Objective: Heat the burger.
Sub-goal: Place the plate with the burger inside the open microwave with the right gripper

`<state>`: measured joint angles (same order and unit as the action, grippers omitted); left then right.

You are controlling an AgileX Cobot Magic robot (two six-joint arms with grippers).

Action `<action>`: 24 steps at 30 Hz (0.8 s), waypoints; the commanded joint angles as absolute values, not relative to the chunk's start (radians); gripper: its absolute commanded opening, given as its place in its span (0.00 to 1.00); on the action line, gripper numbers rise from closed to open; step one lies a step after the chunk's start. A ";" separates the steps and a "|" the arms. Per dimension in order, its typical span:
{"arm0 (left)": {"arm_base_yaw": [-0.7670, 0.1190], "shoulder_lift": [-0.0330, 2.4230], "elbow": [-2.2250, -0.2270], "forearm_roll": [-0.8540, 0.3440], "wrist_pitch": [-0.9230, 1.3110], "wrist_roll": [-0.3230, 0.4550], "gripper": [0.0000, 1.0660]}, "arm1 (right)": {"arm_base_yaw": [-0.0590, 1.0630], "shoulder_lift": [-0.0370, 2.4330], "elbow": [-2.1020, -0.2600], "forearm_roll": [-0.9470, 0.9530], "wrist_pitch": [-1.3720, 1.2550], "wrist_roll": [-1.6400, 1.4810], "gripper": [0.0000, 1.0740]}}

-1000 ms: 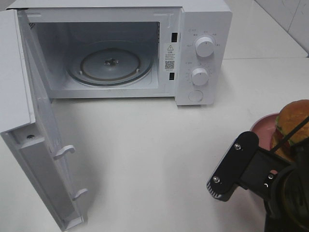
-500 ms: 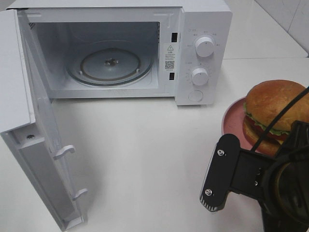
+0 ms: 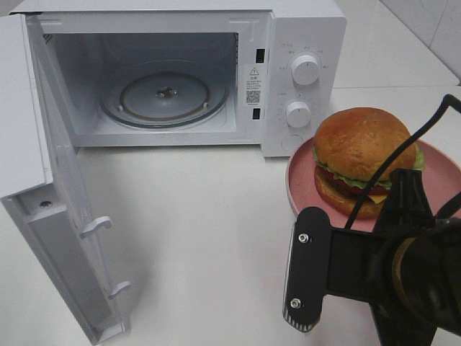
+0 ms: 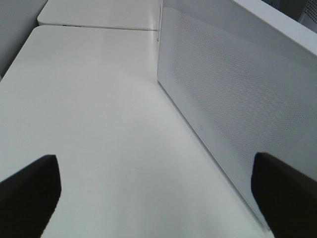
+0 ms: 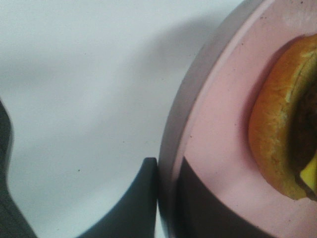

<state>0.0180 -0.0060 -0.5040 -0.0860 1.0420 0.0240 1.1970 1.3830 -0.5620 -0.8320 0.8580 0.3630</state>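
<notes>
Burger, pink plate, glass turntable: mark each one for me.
burger (image 3: 364, 140): exterior high view, on the dome of the top bun.
pink plate (image 3: 297, 184): exterior high view, on its bare left rim.
glass turntable (image 3: 140, 101): exterior high view, on the glass left of its hub.

ext high: above, faces far, whole microwave (image 3: 306, 36).
L wrist: low, close by door (image 4: 233, 114).
R wrist: v close, pink plate (image 5: 190, 109) rim, shared w/ ext.

The white table (image 3: 202, 216) bears the open microwave (image 3: 324, 29); the pink plate (image 3: 297, 180) seems to hang just clear of it.
</notes>
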 commanded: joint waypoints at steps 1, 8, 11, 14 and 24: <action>0.019 -0.026 -0.503 -0.095 1.037 0.024 0.94 | 1.200 1.374 -0.562 -0.917 0.867 0.358 0.00; 0.019 -0.026 -0.503 -0.095 1.037 0.024 0.94 | 1.200 1.374 -0.562 -0.923 0.765 0.267 0.00; 0.019 -0.026 -0.503 -0.095 1.037 0.024 0.94 | 1.200 1.374 -0.562 -0.923 0.751 0.240 0.00; 0.019 -0.026 -0.503 -0.095 1.037 0.024 0.94 | 1.200 1.374 -0.562 -0.923 0.716 0.150 0.00; 0.019 -0.026 -0.503 -0.095 1.037 0.024 0.94 | 1.196 1.374 -0.562 -0.922 0.637 -0.044 0.00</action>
<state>0.0180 -0.0060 -0.5040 -0.0860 1.0420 0.0240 1.1970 1.3830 -0.5620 -0.8680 0.6710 0.0160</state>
